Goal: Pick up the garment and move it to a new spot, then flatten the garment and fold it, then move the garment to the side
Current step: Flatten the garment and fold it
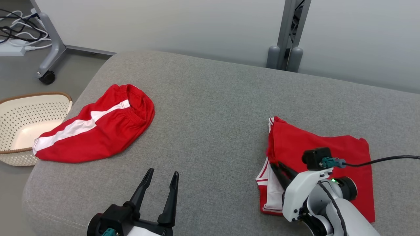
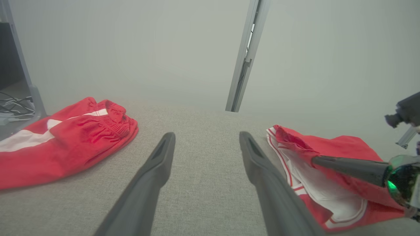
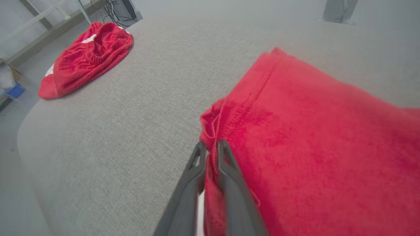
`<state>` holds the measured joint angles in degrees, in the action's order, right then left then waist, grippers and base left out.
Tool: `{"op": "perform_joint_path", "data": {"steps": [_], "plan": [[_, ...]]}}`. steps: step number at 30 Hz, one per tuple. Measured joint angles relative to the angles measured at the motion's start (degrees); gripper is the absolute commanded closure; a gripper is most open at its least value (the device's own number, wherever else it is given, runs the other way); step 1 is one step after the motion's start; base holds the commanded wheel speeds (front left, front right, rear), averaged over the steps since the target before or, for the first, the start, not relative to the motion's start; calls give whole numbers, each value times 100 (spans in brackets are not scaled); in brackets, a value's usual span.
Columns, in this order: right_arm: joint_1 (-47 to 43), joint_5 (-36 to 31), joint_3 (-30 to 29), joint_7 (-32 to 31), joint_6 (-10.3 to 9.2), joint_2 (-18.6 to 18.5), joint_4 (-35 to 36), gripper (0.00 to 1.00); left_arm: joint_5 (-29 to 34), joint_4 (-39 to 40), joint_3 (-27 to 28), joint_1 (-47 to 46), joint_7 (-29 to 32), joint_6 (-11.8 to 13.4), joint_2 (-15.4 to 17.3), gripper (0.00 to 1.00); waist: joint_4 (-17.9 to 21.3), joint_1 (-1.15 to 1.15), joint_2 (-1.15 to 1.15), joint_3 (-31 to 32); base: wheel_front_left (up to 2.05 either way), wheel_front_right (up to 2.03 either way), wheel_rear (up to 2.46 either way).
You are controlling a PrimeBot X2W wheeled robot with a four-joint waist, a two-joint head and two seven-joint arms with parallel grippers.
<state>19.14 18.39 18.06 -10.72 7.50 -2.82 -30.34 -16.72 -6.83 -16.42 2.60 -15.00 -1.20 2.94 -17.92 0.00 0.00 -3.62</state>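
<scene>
Pinching red garment point(image 3: 311, 131) edge, right tool point(image 3: 210, 145); left tool point(image 1: 163, 172) spread, empty.

Head view: the right end effector point(image 1: 275, 164) and its pale forearm point(image 1: 328, 206) are covering the near edge of the red garment point(image 1: 347, 147); the basket point(image 1: 39, 108) is running off the left edge. Right wrist view: the red garment is running past the right and bottom edges.

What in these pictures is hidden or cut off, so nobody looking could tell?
Head view: the right arm covers the near part of the red garment.
Head view: the left edge cuts off the basket; the red shorts hide part of its rim.
Right wrist view: the right gripper, shut on the garment's edge, and the top layer hide whatever lies beneath.
</scene>
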Motion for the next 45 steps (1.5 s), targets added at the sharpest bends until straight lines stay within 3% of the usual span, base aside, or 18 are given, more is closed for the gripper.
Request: {"op": "perform_joint_path", "data": {"steps": [5,18,32,45], "plan": [[49,537,210,156,0,12,4,0,11,36,33,1,0,-1,-1,0,61,0,0,26,0,0,0],[38,-567,-682,1198,-1,-136,533,0,-103,54,174,52,0,30,-7,0,687,0,0,158,0,0,0],[-183,-1224,-958,2451,0,-204,444,0,-293,62,365,30,35,234,11,0,1761,0,0,244,0,0,0],[-1140,-1225,-1268,2571,0,-145,1308,0,-344,27,602,226,10,378,8,0,1978,0,0,473,0,0,0]]}}
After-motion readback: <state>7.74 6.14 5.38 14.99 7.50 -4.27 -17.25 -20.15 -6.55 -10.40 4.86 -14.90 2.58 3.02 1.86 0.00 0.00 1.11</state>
